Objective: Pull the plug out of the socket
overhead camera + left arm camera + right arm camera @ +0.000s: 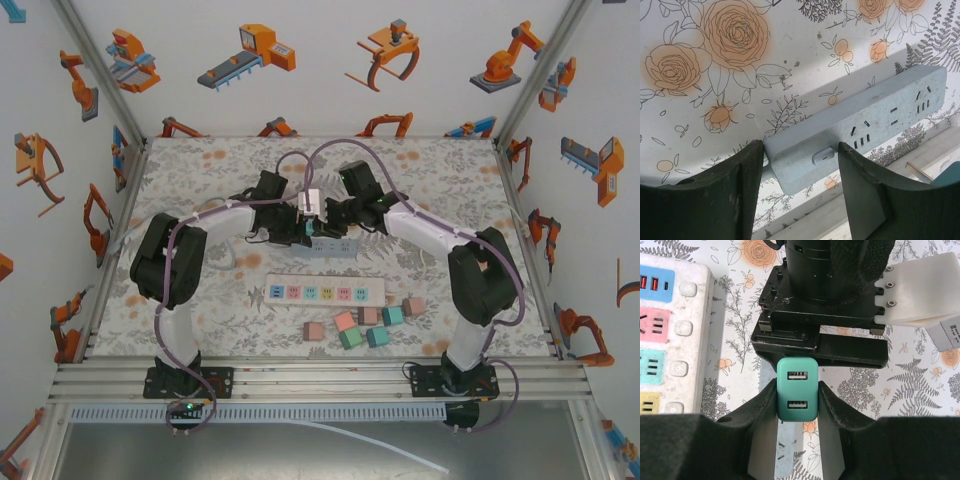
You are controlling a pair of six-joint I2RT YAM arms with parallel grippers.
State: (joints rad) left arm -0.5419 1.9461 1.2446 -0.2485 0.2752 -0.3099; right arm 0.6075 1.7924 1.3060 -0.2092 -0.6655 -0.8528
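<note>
The right jaws pinch the teal plug [797,390] by its two sides, near the middle of the table [200,170]. The left jaws clamp one end of the strip [865,125], whose long axis runs left to right below the plug (prongs in or out, I cannot tell). I judge the pull must go straight up from the strip's face.

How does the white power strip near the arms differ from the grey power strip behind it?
The white power strip has coloured socket panels; the grey power strip is one pale colour. The white one has a button beside each panel; the grey one shows a single button at its end. Nothing is plugged into the white one; the right gripper holds a green plug at the grey one. Both are long and flat.
</note>
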